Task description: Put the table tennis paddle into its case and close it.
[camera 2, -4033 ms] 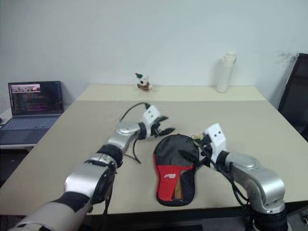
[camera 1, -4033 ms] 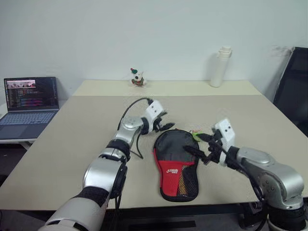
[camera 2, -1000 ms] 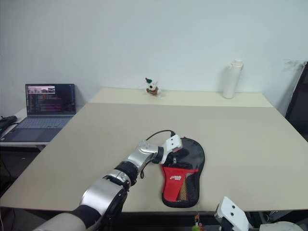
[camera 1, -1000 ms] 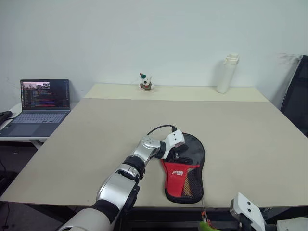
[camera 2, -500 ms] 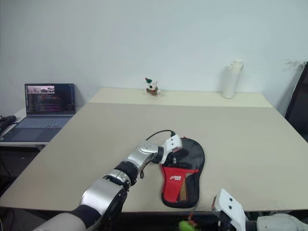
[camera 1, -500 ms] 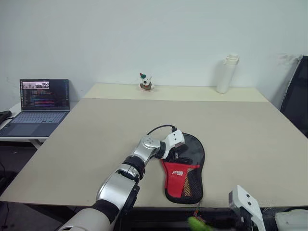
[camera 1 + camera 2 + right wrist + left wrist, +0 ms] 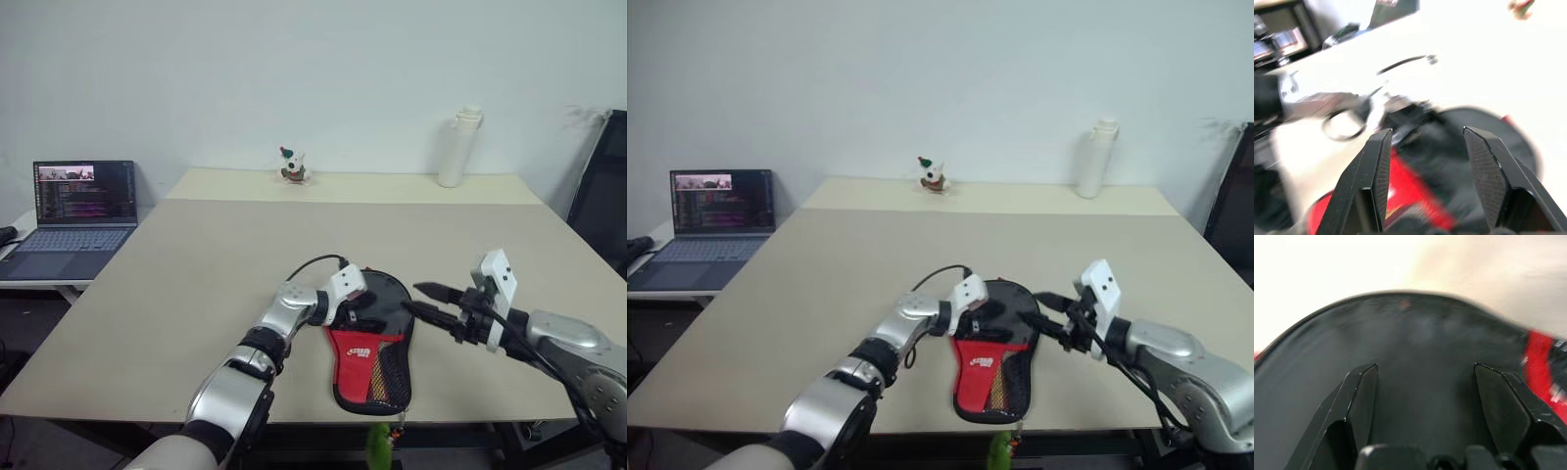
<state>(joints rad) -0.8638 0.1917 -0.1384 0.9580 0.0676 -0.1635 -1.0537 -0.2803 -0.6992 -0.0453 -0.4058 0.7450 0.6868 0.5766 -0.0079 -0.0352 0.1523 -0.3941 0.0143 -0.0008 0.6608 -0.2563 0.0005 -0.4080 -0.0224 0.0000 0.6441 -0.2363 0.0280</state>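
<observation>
Near the front edge of the worktop (image 7: 196,255), the case (image 7: 372,343) is seen lying flat, its black top toward the far edge and its red lower part toward the front. The left hand (image 7: 355,311) is placed over the black top with its fingers apart. The right hand (image 7: 423,300) is held just beside the case's right side, fingers spread and empty. The paddle cannot be made out.

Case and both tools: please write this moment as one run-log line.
case: flat on table | left tool: open, on black top | right tool: open, beside case, holding nothing
</observation>
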